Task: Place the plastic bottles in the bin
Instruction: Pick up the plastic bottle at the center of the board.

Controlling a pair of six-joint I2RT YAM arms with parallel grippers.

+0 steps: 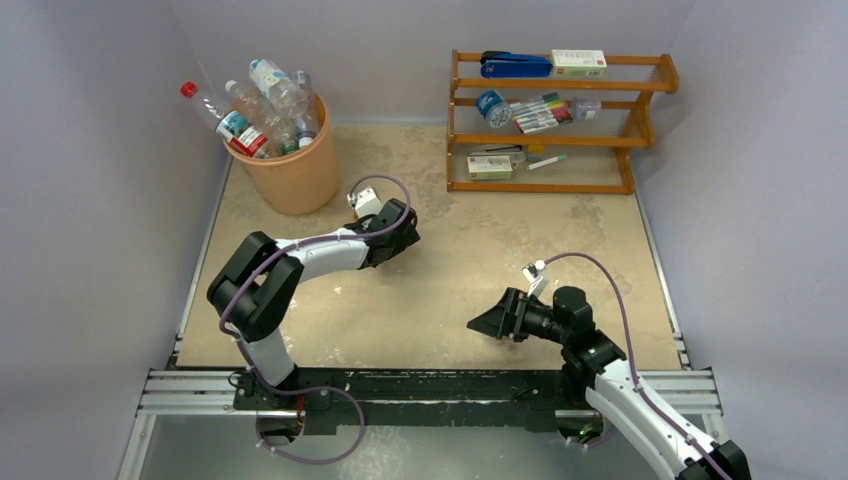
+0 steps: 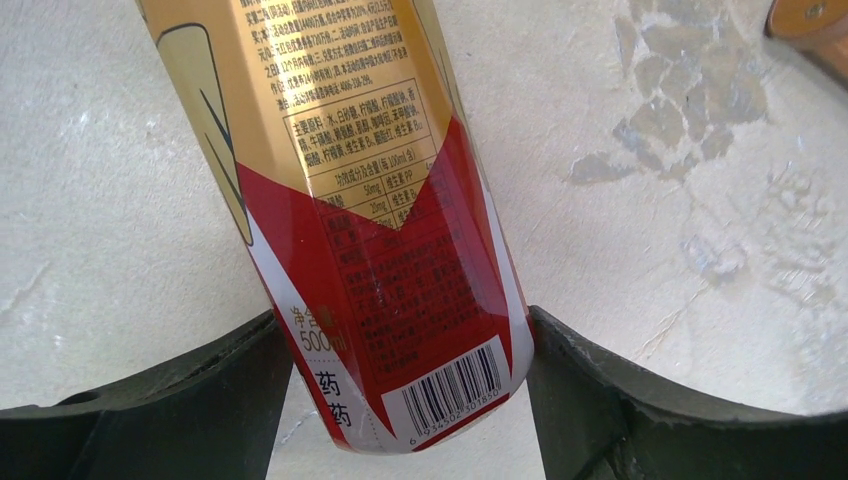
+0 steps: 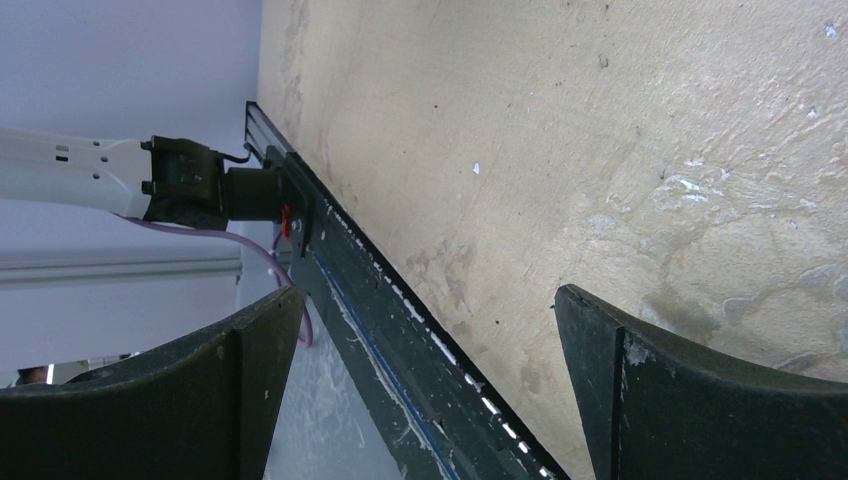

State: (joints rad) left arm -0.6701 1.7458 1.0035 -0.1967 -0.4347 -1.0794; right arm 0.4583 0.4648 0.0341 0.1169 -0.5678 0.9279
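Nearest the arm bases, along the metal rail (image 1: 450, 390) at the table's front edge, the right gripper (image 3: 428, 298) hung with its jaws spread wide. In the right wrist view only the rail and the mottled tan table (image 1: 470, 260) showed between its two dark fingers.

Farther in and to the left, the left gripper (image 2: 405, 322) reached low over the middle of the table. A red-and-gold bottle (image 2: 370, 180) lay on the table surface directly between its fingers (image 2: 200, 400), with the barcoded bottom end towards the wrist camera and the body running away from it, tilted slightly left. The bottle filled the gap between the fingers. The right finger's tip met the bottle's right edge and the left finger's tip sat at its left edge. The jaws stood at a middling width, and whether they were pressing on the bottle or only flanking it could not be told. From above, the gripper hid this bottle.

Beyond and to the left of that gripper, clear of it, stood the peach-orange bin (image 1: 300, 170) near the far-left corner. Plastic bottles (image 1: 270, 100) were heaped in it above the rim, and one red-capped bottle (image 1: 205, 105) leaned out over its left side.

Against the far wall on the right stood the wooden rack (image 1: 560, 125), holding markers (image 1: 540, 110) and a white box (image 1: 578, 62).
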